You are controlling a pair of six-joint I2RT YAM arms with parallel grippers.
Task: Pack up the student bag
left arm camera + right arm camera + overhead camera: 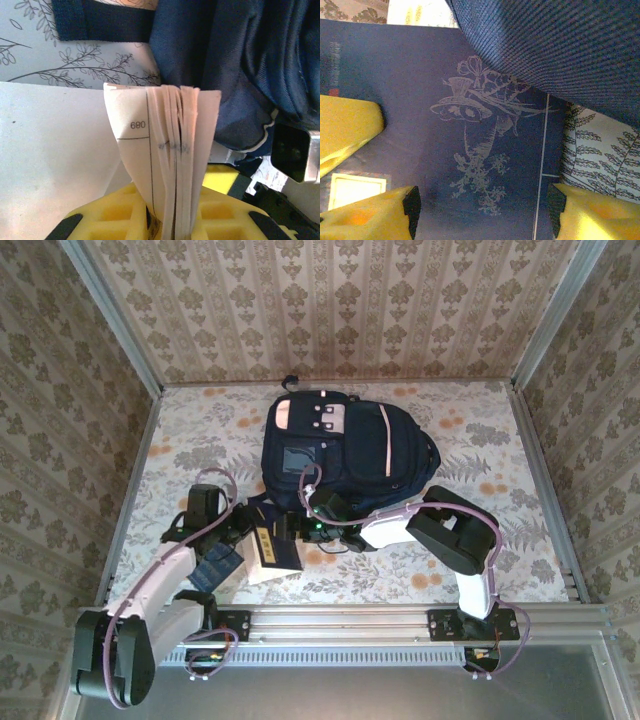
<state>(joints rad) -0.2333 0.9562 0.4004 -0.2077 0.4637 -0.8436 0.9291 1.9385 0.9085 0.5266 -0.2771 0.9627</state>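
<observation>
Student bag (pixel 340 450): lies flat on the desk (pixel 480 440), at the centre of the far half, close to the back wall. Its pink-and-white front patches face up and a pale pink stripe runs along its right side. Its near edge lies just beside both grippers.

Left gripper (pixel 172 215): jaws clenched on the book (pixel 170 130). In the left wrist view a bundle of cream pages stands between the yellow fingers (pixel 115 210) and fans out above them. The outermost leaf curls to the left and bears the printed number 680. Navy bag fabric lies directly behind and to the right of the pages. A dark strap (pixel 100 20) lies on the desk at the upper left. A plain white sheet (pixel 50 150) lies to the left of the pages.

Right gripper (pixel 480 210): jaws released and set wide apart, gripping nothing. In the right wrist view its yellow fingers (pixel 590 210) hang over a navy cover (pixel 445 150) printed with a pale drawing of a hat and flowers. The bag fabric overlaps the upper right of that cover. Whether the cover belongs to the clamped book cannot be told.

In the top view both grippers meet at the bag's near edge, the left arm reaching in from the left and the right arm from the right.
</observation>
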